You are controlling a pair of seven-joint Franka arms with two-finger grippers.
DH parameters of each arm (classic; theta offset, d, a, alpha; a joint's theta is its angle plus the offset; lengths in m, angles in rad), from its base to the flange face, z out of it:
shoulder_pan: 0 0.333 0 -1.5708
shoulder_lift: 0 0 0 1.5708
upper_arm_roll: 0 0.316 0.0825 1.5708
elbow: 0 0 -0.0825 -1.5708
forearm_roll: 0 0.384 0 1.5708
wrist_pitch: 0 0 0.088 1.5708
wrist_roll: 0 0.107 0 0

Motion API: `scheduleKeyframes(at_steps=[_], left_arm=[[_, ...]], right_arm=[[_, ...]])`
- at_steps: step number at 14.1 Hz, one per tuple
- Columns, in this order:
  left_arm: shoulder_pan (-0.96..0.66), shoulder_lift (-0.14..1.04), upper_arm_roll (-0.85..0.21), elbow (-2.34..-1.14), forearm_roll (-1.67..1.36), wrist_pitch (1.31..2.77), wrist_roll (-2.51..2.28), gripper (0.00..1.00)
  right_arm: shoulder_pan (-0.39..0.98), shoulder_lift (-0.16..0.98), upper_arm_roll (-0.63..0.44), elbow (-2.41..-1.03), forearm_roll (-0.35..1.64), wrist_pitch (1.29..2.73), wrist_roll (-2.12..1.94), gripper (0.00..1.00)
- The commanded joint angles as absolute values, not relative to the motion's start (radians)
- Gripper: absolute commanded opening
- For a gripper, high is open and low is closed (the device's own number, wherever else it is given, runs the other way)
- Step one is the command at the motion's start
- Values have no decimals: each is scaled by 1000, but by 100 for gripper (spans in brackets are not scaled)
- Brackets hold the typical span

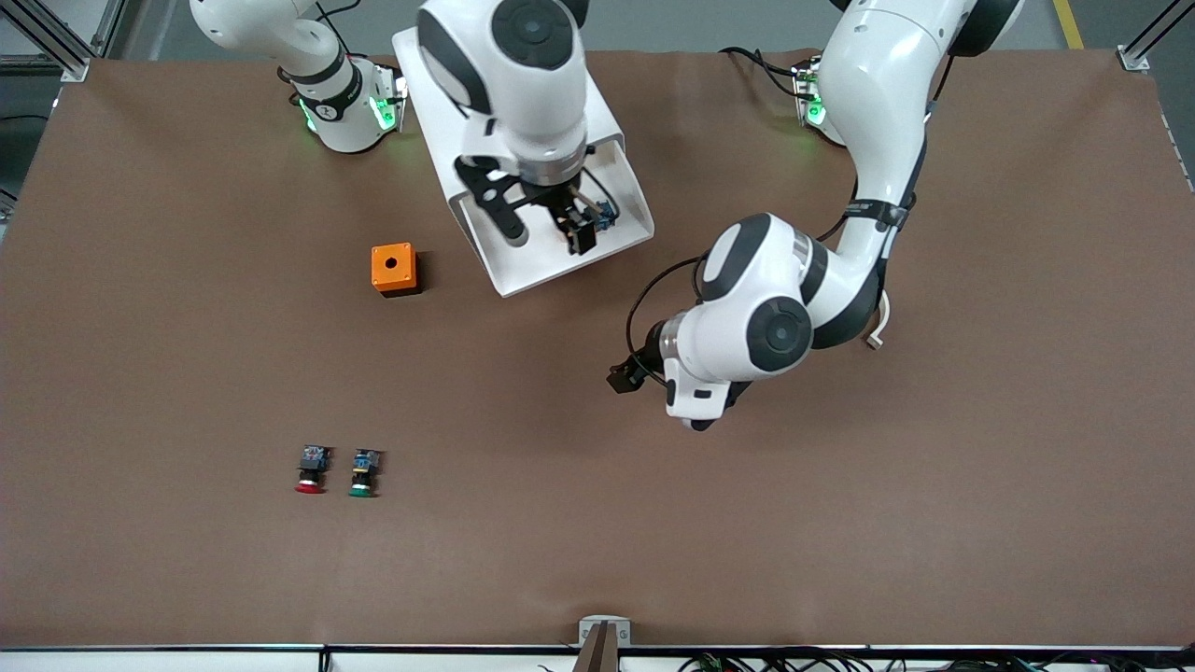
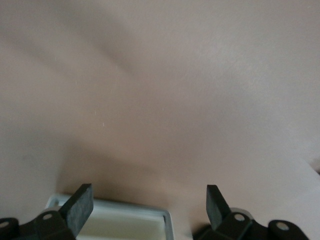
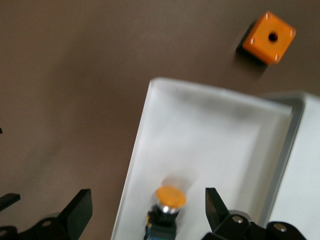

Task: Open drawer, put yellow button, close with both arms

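The white drawer [image 1: 523,283] stands pulled open from its white cabinet [image 1: 425,65] between the arms' bases. The yellow button [image 3: 170,197] lies on the drawer floor [image 3: 210,135], orange cap up and free of both fingers. My right gripper [image 3: 147,207] hangs open straight over it, one finger outside the drawer wall and one inside; the front view shows this gripper [image 1: 546,233] above the drawer. My left gripper [image 2: 150,205] is open and holds nothing. Its hand [image 1: 695,397] hovers over bare table, nearer the camera than the drawer, toward the left arm's end.
An orange cube [image 1: 394,269] with a round hole sits beside the drawer toward the right arm's end. A red-capped button [image 1: 311,469] and a green-capped button [image 1: 364,473] lie side by side much nearer the camera. A white rimmed corner [image 2: 125,220] shows between the left fingers.
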State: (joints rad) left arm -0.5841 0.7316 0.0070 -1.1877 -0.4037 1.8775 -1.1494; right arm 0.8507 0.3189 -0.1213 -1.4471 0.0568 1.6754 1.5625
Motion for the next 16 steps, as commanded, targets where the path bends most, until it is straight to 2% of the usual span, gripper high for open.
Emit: scheduleKeyframes(at_steps=[1,4,10,16], left_arm=[[-621,712,11,-1209,-292,1911,-1123,99],[-666,674,9,-1218,-194,1914,-1123,99],[-776,632,9,-1247,-124,1914,-1143,99],[-853,640,9,-1278,-120,1914,-1146,99]], right_arm=[[720,304,-113,-1402,63,1579,1230,100],[548,278,-115,-1384,52,1484,834,100],[226,245,-117,-1381,41,1453,131,100],[74,245,-115,-1362,41,1451,-97,100]])
